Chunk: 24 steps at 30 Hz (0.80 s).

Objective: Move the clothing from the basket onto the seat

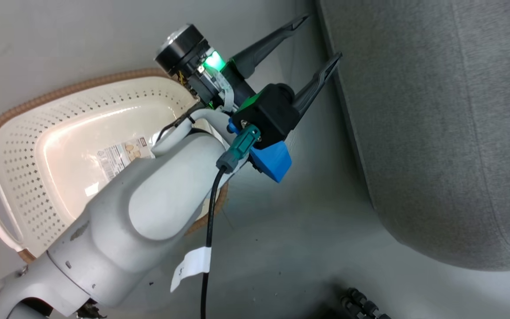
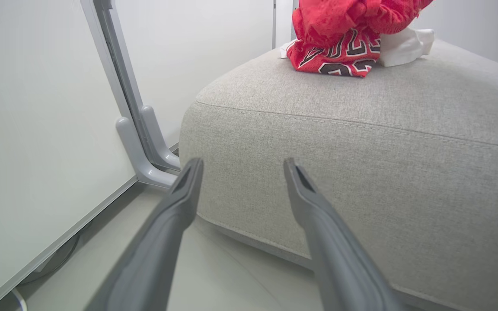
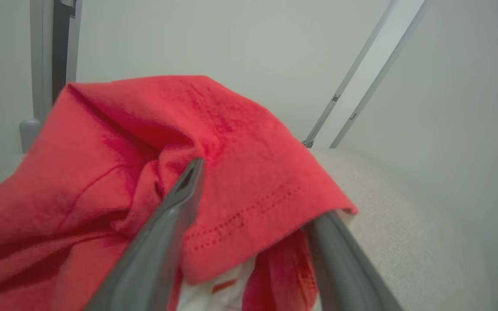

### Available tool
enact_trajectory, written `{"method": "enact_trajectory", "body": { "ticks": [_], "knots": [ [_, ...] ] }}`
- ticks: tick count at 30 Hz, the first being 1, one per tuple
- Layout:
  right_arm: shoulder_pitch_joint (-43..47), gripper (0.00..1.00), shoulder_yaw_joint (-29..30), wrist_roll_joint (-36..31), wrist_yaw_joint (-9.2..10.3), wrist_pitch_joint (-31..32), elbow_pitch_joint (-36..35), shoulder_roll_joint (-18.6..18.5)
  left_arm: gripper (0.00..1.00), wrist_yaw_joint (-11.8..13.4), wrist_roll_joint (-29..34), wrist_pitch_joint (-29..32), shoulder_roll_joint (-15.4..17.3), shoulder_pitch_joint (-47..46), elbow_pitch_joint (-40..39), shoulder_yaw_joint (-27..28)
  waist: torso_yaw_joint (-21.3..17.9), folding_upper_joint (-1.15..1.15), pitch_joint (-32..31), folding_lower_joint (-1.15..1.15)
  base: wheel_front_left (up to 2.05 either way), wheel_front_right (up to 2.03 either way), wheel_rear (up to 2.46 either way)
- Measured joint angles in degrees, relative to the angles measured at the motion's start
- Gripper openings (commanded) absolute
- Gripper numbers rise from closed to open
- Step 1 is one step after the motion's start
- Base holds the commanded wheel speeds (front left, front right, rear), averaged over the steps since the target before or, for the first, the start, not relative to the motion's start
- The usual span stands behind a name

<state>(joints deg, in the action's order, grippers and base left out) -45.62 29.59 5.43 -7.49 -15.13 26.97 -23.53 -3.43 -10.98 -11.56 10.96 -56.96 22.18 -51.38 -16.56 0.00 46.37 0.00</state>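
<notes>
The basket [image 1: 25, 146] lies on the floor with only a label [image 1: 120, 155] on its bottom, partly behind my left forearm. My left gripper [image 1: 319, 37] is open and holds nothing, its fingers pointing at the side of the grey seat [image 1: 436, 133]. In the left wrist view this gripper [image 2: 242, 163] hovers low before the seat [image 2: 361, 142], and the clothing [image 2: 344, 39] is piled on top, a lettered red jersey beside a white piece [image 2: 404, 47]. My right gripper [image 3: 264, 188] has its fingers apart over the seat [image 3: 383, 207]. A plain red top [image 3: 145, 151] drapes across them and hides the right fingertip.
A grey post with a curved foot [image 2: 145, 147] stands against the pale wall panel left of the seat. A black cable [image 1: 208, 248] hangs from my left arm over the floor. Dark ribbed parts [image 1: 361, 303] show at the bottom edge.
</notes>
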Motion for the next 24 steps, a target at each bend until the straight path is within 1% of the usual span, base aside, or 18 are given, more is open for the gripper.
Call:
{"method": "enact_trajectory", "body": {
  "ticks": [8,12,15,19,21,24],
  "knots": [
    [13.19,1.0,-0.82,-0.41,0.0,0.0,-7.44,3.69,1.0,1.35,-2.66,-2.69,-1.3,3.69,2.21,1.01,-0.55,0.0,-6.72,0.0,0.0,0.0,0.0],
    [17.61,1.0,-2.54,-0.65,0.0,0.01,-12.8,5.05,1.0,2.71,-4.82,-3.27,-1.75,7.01,3.09,3.46,-0.49,0.0,-11.29,0.0,0.0,0.0,0.0],
    [20.12,1.0,-4.99,-0.85,0.0,0.0,-16.0,5.32,1.0,4.31,-5.81,-3.41,-1.74,10.05,1.24,6.9,-0.12,0.0,-15.06,0.0,0.0,0.0,0.0],
    [22.03,1.0,-9.77,-1.32,0.0,0.0,-18.72,5.76,1.0,6.47,-6.58,-3.44,-1.36,15.7,-2.45,13.06,1.13,0.0,-20.16,-0.01,0.0,0.0,0.0],
    [22.8,1.0,-12.28,-1.26,0.0,0.0,-19.52,6.16,1.0,7.33,-6.64,-3.44,-1.11,18.63,-3.88,16.52,2.11,0.0,-22.54,-0.01,0.0,0.0,0.0],
    [24.04,1.0,-15.8,-1.29,0.0,0.0,-20.38,6.6,1.0,7.97,-6.26,-3.44,-1.05,22.68,-5.68,21.36,4.06,0.0,-25.82,-0.01,0.0,0.0,0.0]
  ]
}}
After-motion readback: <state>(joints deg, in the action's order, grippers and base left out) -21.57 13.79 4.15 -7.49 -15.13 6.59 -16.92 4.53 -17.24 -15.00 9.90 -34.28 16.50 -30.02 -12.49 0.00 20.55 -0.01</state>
